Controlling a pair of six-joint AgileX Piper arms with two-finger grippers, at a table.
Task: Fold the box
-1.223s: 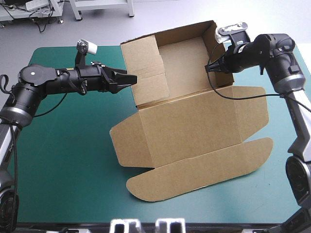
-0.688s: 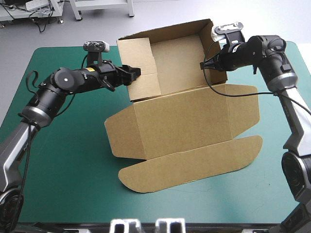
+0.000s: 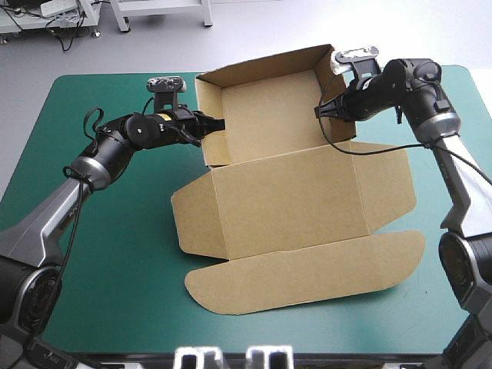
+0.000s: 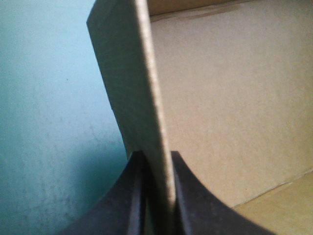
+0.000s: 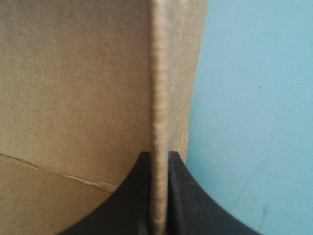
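Box: A brown box (image 3: 284, 204) cut from a single sheet of board is seen on the far half of the table, partly formed into an open tray.
Tray part: A back wall and two side walls are raised at the far end, and the inside is left open from above.
Lid part: The wide lid panel, its two side flaps and a long rounded front flap slope down from the lifted tray to the cover, reaching toward the table's near edge.
Left wall: The raised left side wall (image 4: 146, 98) is pinched by the left gripper (image 3: 215, 123), which is brought in from the table's left.
Left gripper: Its two broad black fingers are all but closed (image 4: 157, 154), one set inside the wall and one outside, with the board's edge clamped between them.
Right wall: The raised right side wall (image 5: 159, 98) is seen edge-on and upright between the fingers of the right gripper (image 3: 319, 111).
Right gripper: Its black fingers are likewise nearly closed (image 5: 159, 154), and the thin board is held between them.
Cover: A teal-green cover (image 3: 115, 254) is spread over the table under the box and is seen just outside each gripped wall (image 4: 54, 122) (image 5: 254, 98).
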